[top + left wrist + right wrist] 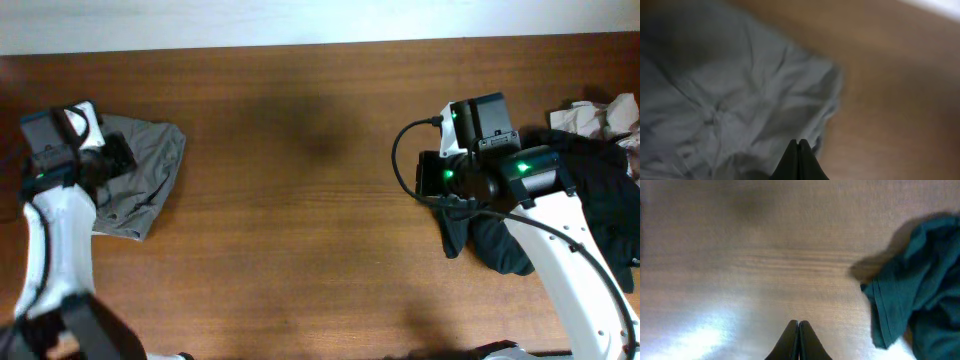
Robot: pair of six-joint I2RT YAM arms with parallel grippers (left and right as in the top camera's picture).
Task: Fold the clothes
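Note:
The clothes, one pair of grey-olive shorts (148, 170), lie crumpled at the table's far left. In the left wrist view the shorts (740, 100) fill the left side, blurred. My left gripper (112, 158) hovers over their left part; its fingertips (798, 142) are pressed together, with no cloth showing between them. My right gripper (430, 176) is at the right of the table over bare wood, next to the black garments. It is shut (798, 324) with nothing in it.
A heap of larger black garments (600, 200) lies at the right edge, partly under the right arm; one dark fold (920, 290) shows in the right wrist view. A small pale cloth (600, 115) sits behind the heap. Bare wooden tabletop (300, 200) spans the middle.

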